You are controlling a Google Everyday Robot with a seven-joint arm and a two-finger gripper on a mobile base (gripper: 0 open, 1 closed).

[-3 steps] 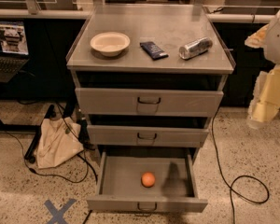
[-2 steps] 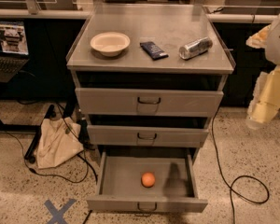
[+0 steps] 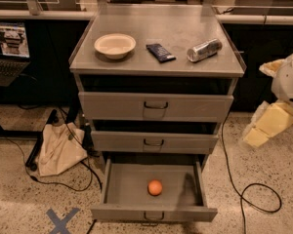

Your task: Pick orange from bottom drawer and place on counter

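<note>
The orange (image 3: pixel 155 187) lies in the middle of the open bottom drawer (image 3: pixel 122 189), which is pulled out at the foot of the grey cabinet. The counter (image 3: pixel 161 38) is the cabinet's flat grey top. My gripper (image 3: pixel 268 126), cream-yellow below a white arm segment (image 3: pixel 289 82), hangs at the right edge of the view. It is to the right of the cabinet, about level in the view with the top drawer, well apart from the orange and holding nothing that I can see.
On the counter stand a cream bowl (image 3: pixel 115 45), a dark blue packet (image 3: pixel 160 52) and a silver can on its side (image 3: pixel 203 49). Two upper drawers (image 3: pixel 155 106) are nearly closed. A cloth bag (image 3: pixel 58 150) and cables (image 3: pixel 254 199) lie on the floor.
The arm and gripper at the right have moved lower and slightly left, toward the cabinet. The orange and drawers have not moved.
</note>
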